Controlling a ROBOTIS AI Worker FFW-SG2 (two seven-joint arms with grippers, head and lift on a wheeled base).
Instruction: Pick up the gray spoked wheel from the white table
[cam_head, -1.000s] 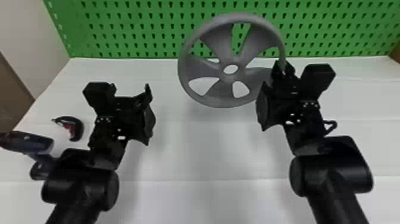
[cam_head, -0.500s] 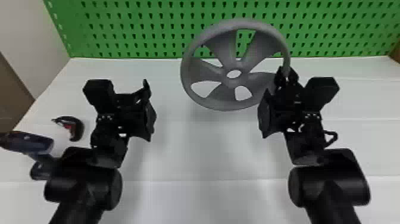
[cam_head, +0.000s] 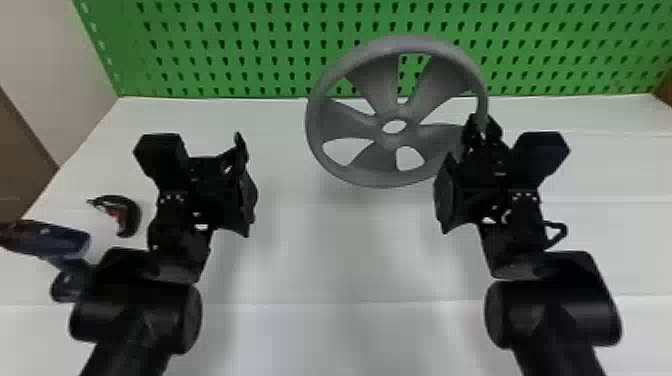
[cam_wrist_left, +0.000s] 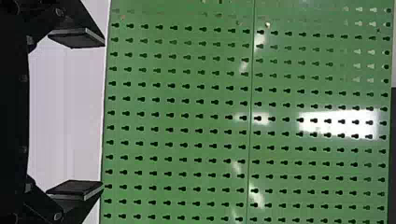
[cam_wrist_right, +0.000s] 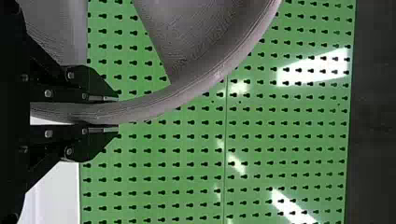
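Note:
The gray spoked wheel (cam_head: 380, 175) is held tilted above the white table (cam_head: 350, 260), gripped at its right rim. My right gripper (cam_head: 481, 130) is shut on that rim. In the right wrist view the rim of the wheel (cam_wrist_right: 187, 95) runs between the two fingers of the right gripper (cam_wrist_right: 109, 113), which press it from both sides. My left gripper (cam_head: 245, 170) is over the table to the left of the wheel, apart from it. In the left wrist view the left gripper (cam_wrist_left: 79, 114) has its fingers wide apart with nothing between them.
A green pegboard (cam_head: 250, 50) stands along the table's back edge, behind the wheel. On the left, beside the left arm, are a dark blue power tool (cam_head: 50, 240) and a small black and red tool (cam_head: 127, 215).
The wheel, held in my right gripper, has come slightly lower and to the right, nearer the robot. My left gripper has barely moved.

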